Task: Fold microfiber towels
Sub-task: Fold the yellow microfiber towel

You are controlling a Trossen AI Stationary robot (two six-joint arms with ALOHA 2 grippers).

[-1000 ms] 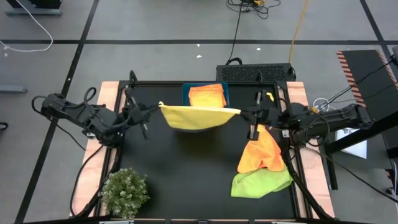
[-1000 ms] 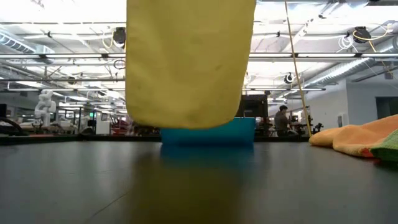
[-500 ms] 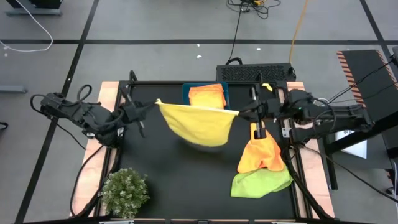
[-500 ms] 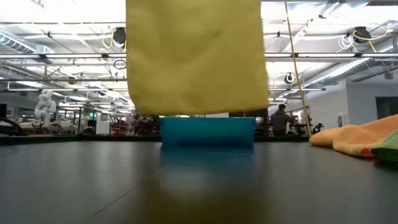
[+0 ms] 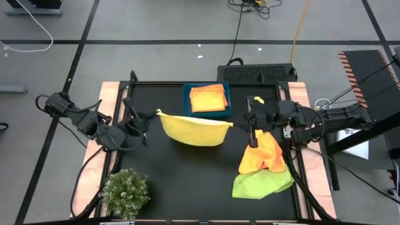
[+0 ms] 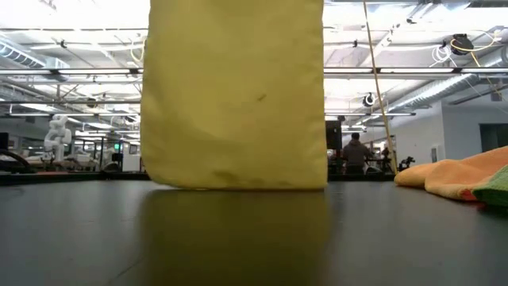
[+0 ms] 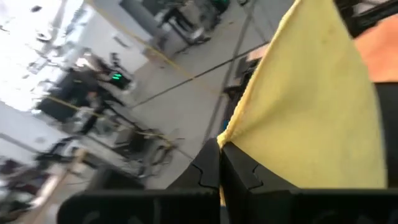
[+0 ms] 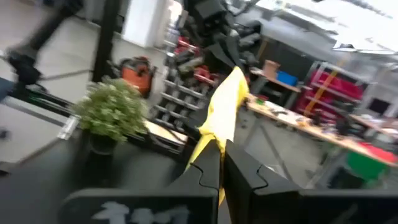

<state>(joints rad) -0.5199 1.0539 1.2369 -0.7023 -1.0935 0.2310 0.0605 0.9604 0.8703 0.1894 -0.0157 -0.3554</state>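
Note:
A yellow microfiber towel (image 5: pixel 190 130) hangs spread between my two grippers over the middle of the table. My left gripper (image 5: pixel 154 115) is shut on its left top corner and my right gripper (image 5: pixel 240 122) on its right top corner. In the low view the yellow towel (image 6: pixel 234 95) fills the middle, and its lower edge (image 6: pixel 234 186) reaches down to the table top. An orange towel (image 5: pixel 261 154) and a lime green towel (image 5: pixel 262 182) lie crumpled at the right. A folded orange towel (image 5: pixel 207 97) lies in the blue bin (image 5: pixel 186 100). My left gripper pinches the yellow towel's top corner (image 7: pixel 229 138) between its two shut fingers (image 7: pixel 208 171), coming nearly level from the table's left. The cloth fans out from the fingertips. My right gripper pinches the opposite top corner (image 8: pixel 210 138) between its shut fingers (image 8: pixel 239 171), nearly level from the table's right. The top edge sags slightly between the grippers.
A small green plant (image 5: pixel 126 192) stands at the near left corner. The blue bin sits at the far edge behind the hanging towel. The two loose towels take up the near right; bare black table (image 5: pixel 187 181) lies in the near middle.
Both grippers have come down and toward the table's near edge with the yellow towel. The towel swung toward the near edge, then settled; its lower edge, lifted clear before, now reaches the table and hides the blue bin in the low view.

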